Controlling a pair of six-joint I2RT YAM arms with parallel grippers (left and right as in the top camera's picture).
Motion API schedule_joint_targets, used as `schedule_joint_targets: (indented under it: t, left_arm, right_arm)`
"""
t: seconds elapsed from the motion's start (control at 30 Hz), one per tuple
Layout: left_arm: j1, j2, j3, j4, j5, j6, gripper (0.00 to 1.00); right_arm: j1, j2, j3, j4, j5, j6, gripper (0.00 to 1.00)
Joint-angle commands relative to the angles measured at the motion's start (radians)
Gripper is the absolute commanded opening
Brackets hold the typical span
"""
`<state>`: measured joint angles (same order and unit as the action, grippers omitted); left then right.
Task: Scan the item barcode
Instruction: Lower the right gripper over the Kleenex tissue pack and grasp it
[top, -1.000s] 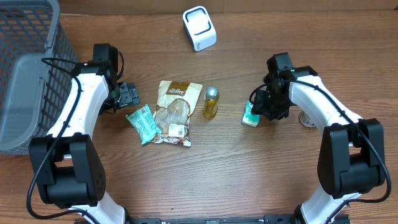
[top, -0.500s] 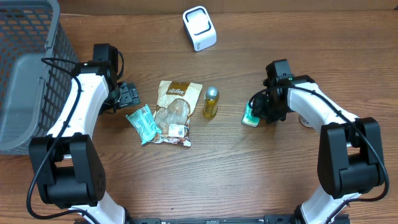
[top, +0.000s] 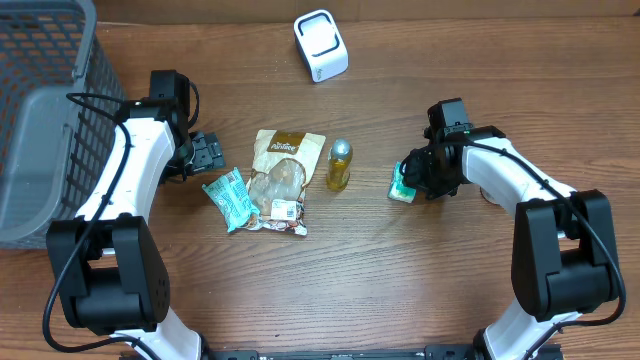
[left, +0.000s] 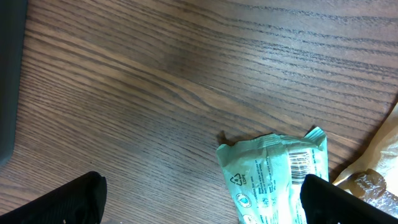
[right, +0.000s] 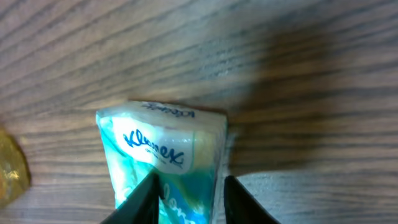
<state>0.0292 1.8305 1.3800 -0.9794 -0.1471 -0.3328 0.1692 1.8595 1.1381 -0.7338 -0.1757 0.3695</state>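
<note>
The tissue pack (right: 161, 155) sits right of centre on the table (top: 400, 290). The right gripper (right: 189, 186) is partly open at it, one finger over its printed face and the other at its side edge. Bare wood lies in front of and behind the pack. The bottle (top: 340, 165) lies near on its left, apart from it. The scanner (top: 321, 45) stands at the far edge, well apart. The left gripper (left: 202, 186) hangs spread wide, holding nothing, just beside the green wrapper (left: 280, 174). The basket (top: 40, 110) fills the far left corner.
</note>
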Motion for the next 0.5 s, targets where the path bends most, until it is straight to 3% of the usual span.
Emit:
schedule_joint_targets:
  t: [0.0,0.47]
  left_arm:
    - [0.01,-0.03,-0.003,-0.003,-0.006,0.015,1.0]
    - [0.01,-0.03,-0.003,-0.003,-0.006,0.015,1.0]
  right_arm:
    - [-0.002,-0.01,0.032,-0.017,-0.066,0.008,0.36]
    - [-0.004,-0.014,0.077,-0.048,-0.077,0.004,0.4]
